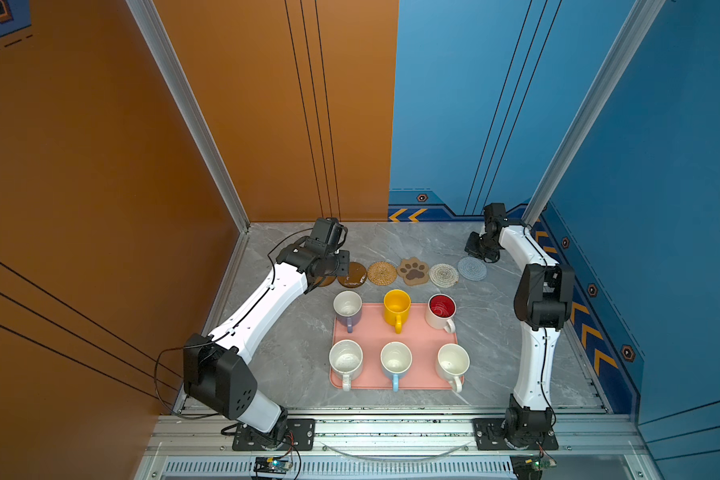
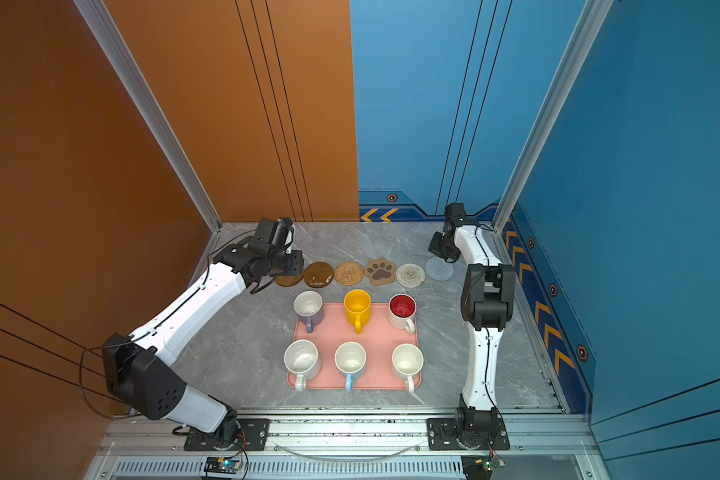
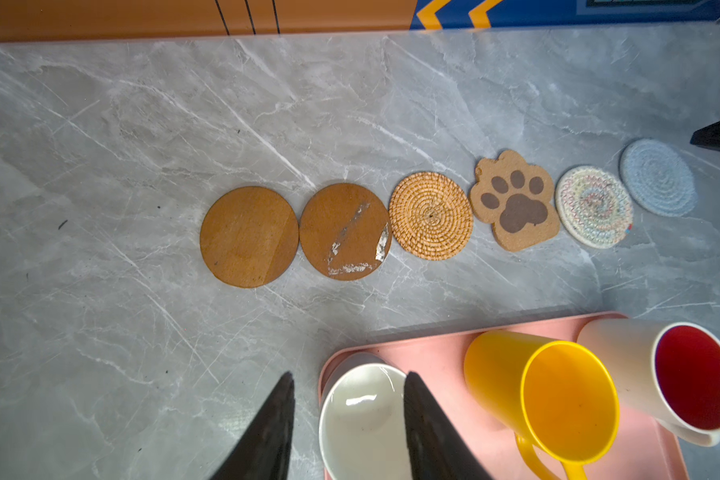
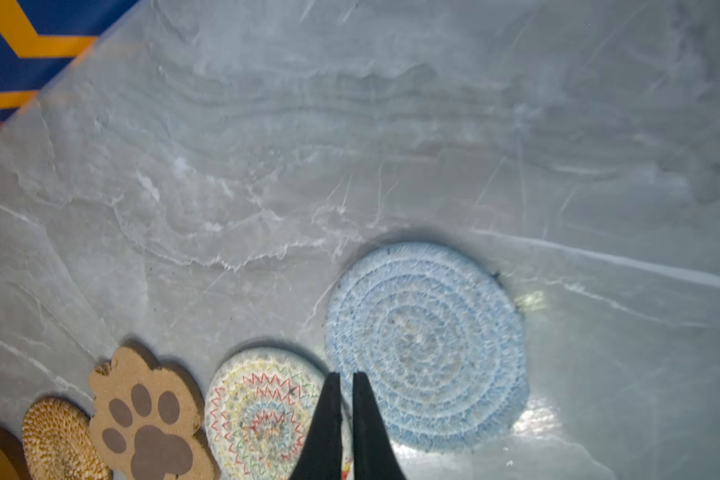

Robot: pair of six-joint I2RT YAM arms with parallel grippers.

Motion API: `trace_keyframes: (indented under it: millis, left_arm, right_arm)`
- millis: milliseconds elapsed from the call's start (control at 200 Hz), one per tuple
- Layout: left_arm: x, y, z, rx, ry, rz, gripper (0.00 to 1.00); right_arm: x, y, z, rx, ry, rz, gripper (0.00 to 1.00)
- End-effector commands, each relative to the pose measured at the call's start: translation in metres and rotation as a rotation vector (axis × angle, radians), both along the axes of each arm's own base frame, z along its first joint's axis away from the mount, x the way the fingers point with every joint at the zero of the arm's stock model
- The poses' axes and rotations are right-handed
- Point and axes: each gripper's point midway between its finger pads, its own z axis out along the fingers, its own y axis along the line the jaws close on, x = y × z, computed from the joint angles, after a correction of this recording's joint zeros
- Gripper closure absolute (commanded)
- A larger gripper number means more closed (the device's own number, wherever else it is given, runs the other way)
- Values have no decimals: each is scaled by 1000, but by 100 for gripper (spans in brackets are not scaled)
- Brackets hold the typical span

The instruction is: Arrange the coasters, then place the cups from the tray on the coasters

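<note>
Left end effector (image 3: pixel 349 376): spread, empty, hiding most of end brown disc (image 2: pixel 288 281) in both top views. Right end effector (image 4: pixel 346 376): pressed together, empty, beside pale-blue coaster (image 4: pixel 427 345). Six coasters (image 1: pixel 413 271) in row on desk (image 1: pixel 292 353) behind tray (image 1: pixel 416 332). Six mugs (image 1: pixel 396 307) on tray, lilac mug (image 3: pixel 362 419) cut off in left wrist view.

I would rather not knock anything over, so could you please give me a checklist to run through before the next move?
1. Six coasters laid in a row, all bare: ok.
2. Six mugs upright on the tray: ok.
3. Left tool open and empty: ok.
4. Left tool's height above the lilac mug rim: cannot tell.
5. Right tool shut, empty, beside the pale-blue coaster, away from the tray: ok.
</note>
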Motion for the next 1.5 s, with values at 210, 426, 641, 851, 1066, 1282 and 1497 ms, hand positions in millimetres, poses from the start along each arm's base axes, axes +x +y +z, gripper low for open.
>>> trace_keyframes:
  millis: [210,426,641,851,1066,1282,1497]
  left_arm:
    - [4,-6,23,-46,-105,18,54]
    - [1,-4,20,-35,-101,22,52]
    - [0,-3,19,-27,-102,18,51]
    - [-2,-1,17,-20,-99,20,51]
    - [-4,-1,13,-18,-92,18,51]
    - [-7,1,14,-17,-94,19,52]
    - [-9,3,15,-13,-99,21,51]
  right_arm:
    - [9,-8,-39,29,71,-27,93]
    - [0,-8,-63,39,127,-35,91]
    - [-17,-15,-77,24,179,-49,92]
    - [-33,-24,-75,12,202,-58,92]
    - [-44,-26,-70,4,209,-52,93]
    - [-50,-14,-70,26,208,-35,93]
    - [-50,0,-70,31,205,-14,93]
